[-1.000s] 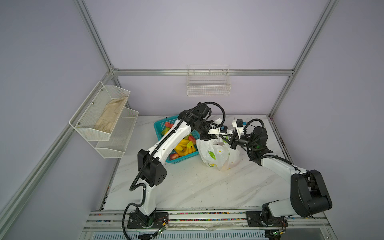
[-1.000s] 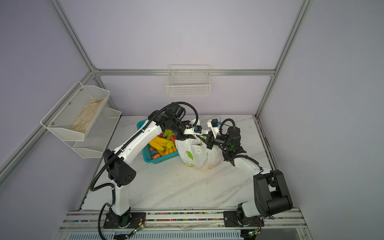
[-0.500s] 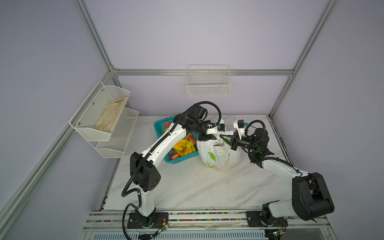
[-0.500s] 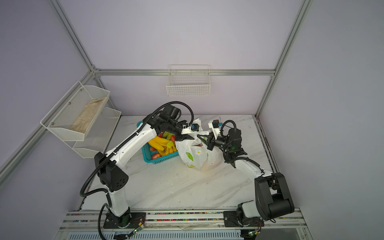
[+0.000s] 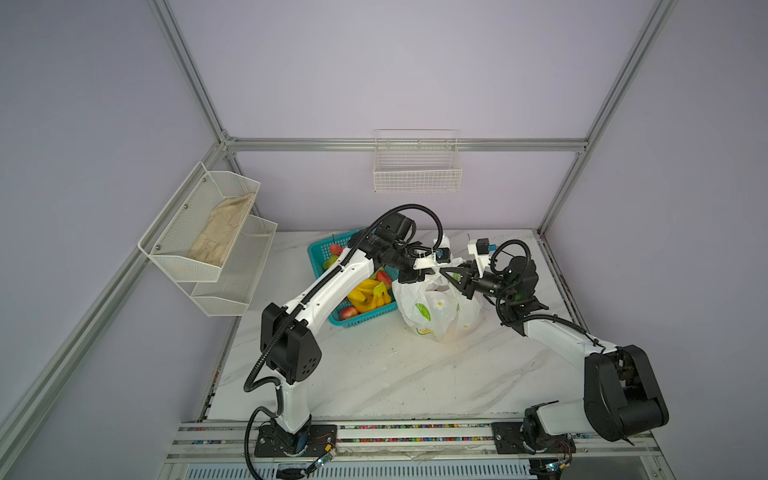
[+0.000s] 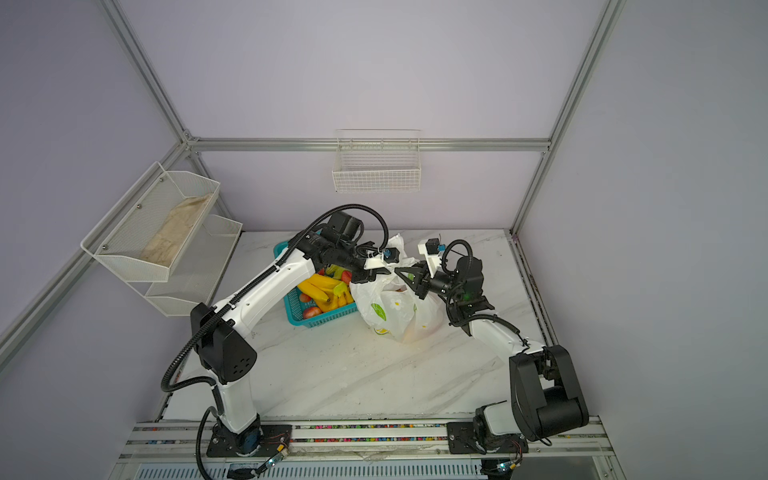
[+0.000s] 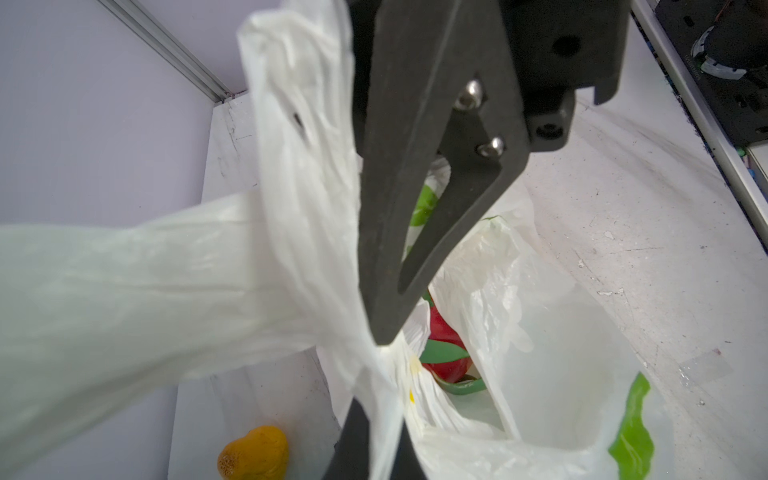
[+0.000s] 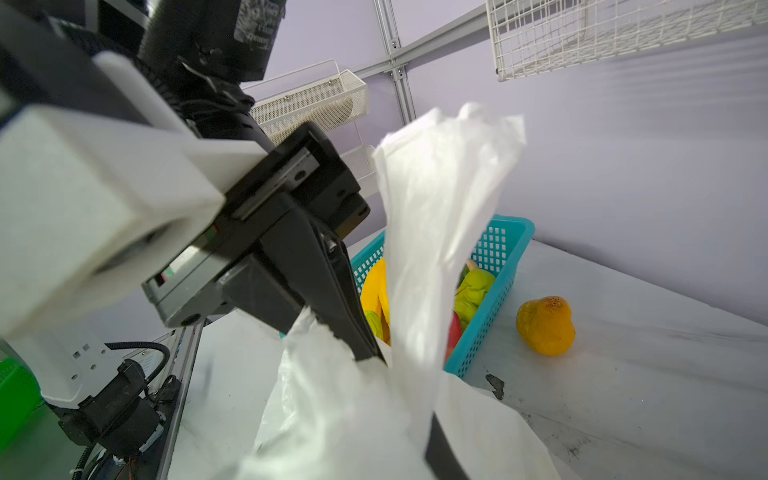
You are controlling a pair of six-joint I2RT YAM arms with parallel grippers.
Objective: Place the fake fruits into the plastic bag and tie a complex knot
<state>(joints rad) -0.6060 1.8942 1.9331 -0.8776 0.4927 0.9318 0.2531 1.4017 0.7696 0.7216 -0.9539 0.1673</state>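
Right hand (image 5: 444, 274) partly behind plastic bag (image 5: 432, 309)

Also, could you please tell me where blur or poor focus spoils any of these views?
Both top views: evenly lit, sharp. Left wrist view: the thin translucent white plastic bag is out of focus near the lens; the white marble tabletop is sharper. Right wrist view: the bag is smeared, the dimpled orange plastic fruit crisp.

Robot lab cell: aluminium frame (image 5: 407, 144), lilac panels (image 5: 374, 62).
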